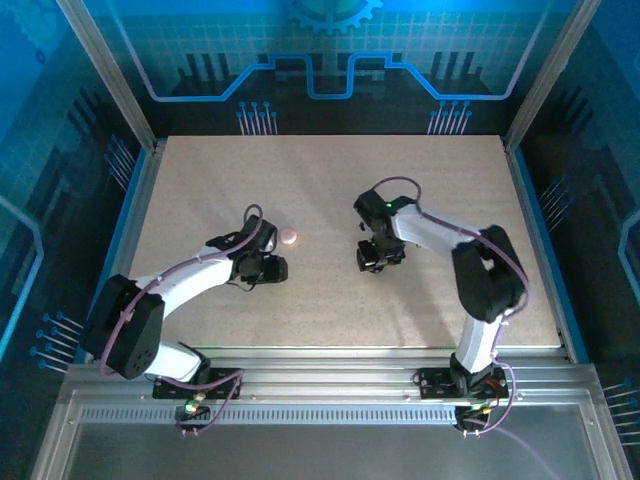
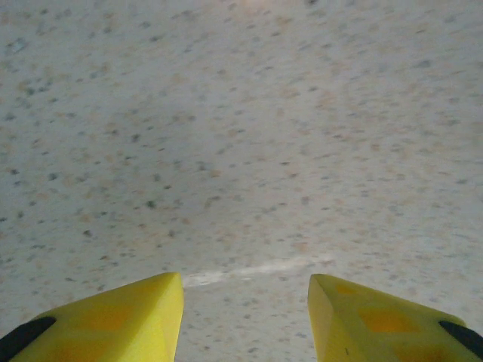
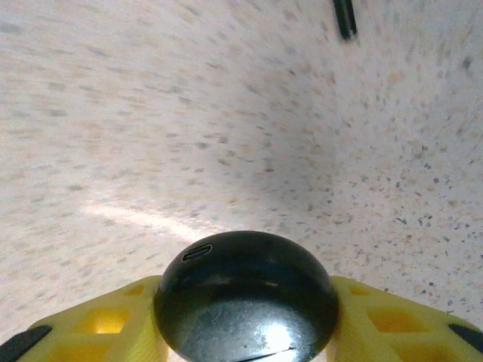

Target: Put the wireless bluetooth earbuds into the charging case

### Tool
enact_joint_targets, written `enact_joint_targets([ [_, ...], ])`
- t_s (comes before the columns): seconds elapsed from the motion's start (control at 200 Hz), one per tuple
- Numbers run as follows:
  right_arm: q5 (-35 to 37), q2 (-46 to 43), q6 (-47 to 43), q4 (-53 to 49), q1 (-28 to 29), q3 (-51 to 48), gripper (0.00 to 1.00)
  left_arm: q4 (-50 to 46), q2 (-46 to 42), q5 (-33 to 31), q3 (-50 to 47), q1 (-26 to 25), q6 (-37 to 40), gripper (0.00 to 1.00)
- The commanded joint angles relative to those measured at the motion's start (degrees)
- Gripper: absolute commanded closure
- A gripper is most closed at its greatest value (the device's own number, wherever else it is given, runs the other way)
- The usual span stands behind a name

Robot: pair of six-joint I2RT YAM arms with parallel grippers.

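Where the right arm bends inward over the middle of the table (image 1: 330, 170), the right gripper (image 1: 379, 260) is clamped on a black charging case (image 3: 245, 298). The case is a smooth, glossy, rounded pebble pinched between two yellow plastic fingers (image 3: 106, 320). From the right wrist, its dome bulges toward the lens, with a bright glare low on its face, faint scuffs, and a small oval port slot (image 3: 198, 253) near its upper left. The fingers' inner faces show hollow, ribbed cells and press the case from both sides. Near the top edge of that view a short black sliver (image 3: 345, 19) lies on the table; what it is cannot be told.

The left gripper (image 1: 272, 268) stands spread apart with nothing between its blunt, wedge-shaped yellow fingers (image 2: 124, 313). They sit above a matte, pale surface flecked with grey and tan speckles. A small pink round case (image 1: 290, 237), pebble-like, rests on the table just beside the left gripper, on its far side, well apart from the black charging case.
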Motion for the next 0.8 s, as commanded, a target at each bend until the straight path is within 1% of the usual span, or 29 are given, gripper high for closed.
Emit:
enact_joint_targets([
  [0.0, 0.4, -9.2, -3.9, 8.9, 2.0, -4.9, 0.55, 3.9, -3.5, 6.4, 2.4, -0.4, 1.0, 0.53],
  [0.075, 3.2, -15.1, -7.3, 12.2, 2.1, -7.5, 0.55, 4.0, -5.0, 8.7, 3.7, -0.3, 3.5, 0.52],
  [0.14, 4.6, -19.6, -11.1, 14.6, 2.2, -8.9, 0.55, 2.4, -6.0, 8.8, 5.7, -0.4, 5.7, 0.52],
  [0.245, 4.4, -26.2, -17.4, 19.5, 2.2, -12.0, 0.55, -0.4, -7.8, 8.4, 8.7, -0.3, 9.1, 0.52],
  [0.365, 1.2, -33.2, -23.2, 26.8, 2.1, -16.4, 0.57, -3.2, -9.5, 9.2, 12.3, -0.4, 11.5, 0.52],
  [0.41, -0.7, -35.4, -25.3, 29.7, 2.1, -19.6, 0.57, -4.1, -9.8, 9.9, 13.7, -0.4, 12.0, 0.52],
  [0.495, -3.9, -38.3, -28.8, 33.5, 2.0, -22.1, 0.54, -6.1, -10.0, 10.2, 16.6, -0.4, 12.9, 0.52],
  [0.54, -5.7, -39.0, -30.8, 34.2, 2.0, -22.5, 0.53, -7.3, -9.8, 10.0, 18.3, -0.4, 13.5, 0.52],
  [0.63, -10.6, -39.9, -36.9, 33.1, 2.0, -21.9, 0.55, -9.0, -9.3, 10.6, 21.4, -0.4, 14.3, 0.52],
  [0.795, -18.2, -41.7, -49.7, 35.3, 2.1, -23.3, 0.56, -10.2, -7.7, 14.6, 26.4, -0.4, 13.9, 0.53],
])
